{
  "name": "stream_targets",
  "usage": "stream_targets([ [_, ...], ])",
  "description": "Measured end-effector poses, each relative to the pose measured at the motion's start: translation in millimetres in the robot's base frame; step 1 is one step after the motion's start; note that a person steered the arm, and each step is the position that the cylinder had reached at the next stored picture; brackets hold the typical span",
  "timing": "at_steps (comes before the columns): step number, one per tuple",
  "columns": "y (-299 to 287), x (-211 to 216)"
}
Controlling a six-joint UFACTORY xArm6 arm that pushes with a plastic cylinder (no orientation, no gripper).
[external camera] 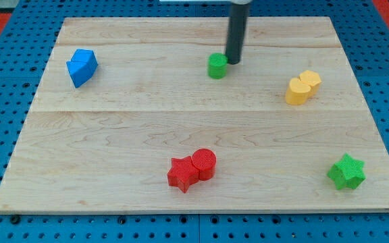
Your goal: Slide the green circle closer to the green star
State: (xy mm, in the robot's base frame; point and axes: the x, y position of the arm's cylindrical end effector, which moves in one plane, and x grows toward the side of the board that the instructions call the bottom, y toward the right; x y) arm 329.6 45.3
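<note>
The green circle [217, 66] sits on the wooden board near the view's top centre. The green star [346, 171] lies near the view's bottom right corner of the board, far from the circle. My tip [233, 62] is the lower end of the dark rod, just to the right of the green circle and slightly above it in the view, touching or nearly touching its upper right edge.
A blue block [82, 67] lies at the view's upper left. A yellow block [302, 87] lies at the right. A red star [182, 173] and a red circle [204, 164] touch each other at the bottom centre. The board [113, 135] rests on a blue pegboard.
</note>
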Motion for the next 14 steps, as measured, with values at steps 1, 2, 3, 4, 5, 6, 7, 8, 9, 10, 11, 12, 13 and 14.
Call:
stream_targets([
  [1,-19.1,16.2],
  [2,-22.1,-8.0],
  [3,-77.0,-22.6],
  [4,-83.1,4.4],
  [5,-32.1,48.1],
  [6,3.2,75.0],
  [7,-1.7,60.1],
  [8,0.3,48.4],
  [9,29.5,71.3],
  [10,75.8,115.5],
  [11,98.5,132.7],
  [12,76.1,130.3],
  [13,31.8,131.1],
  [14,15.6,141.1],
])
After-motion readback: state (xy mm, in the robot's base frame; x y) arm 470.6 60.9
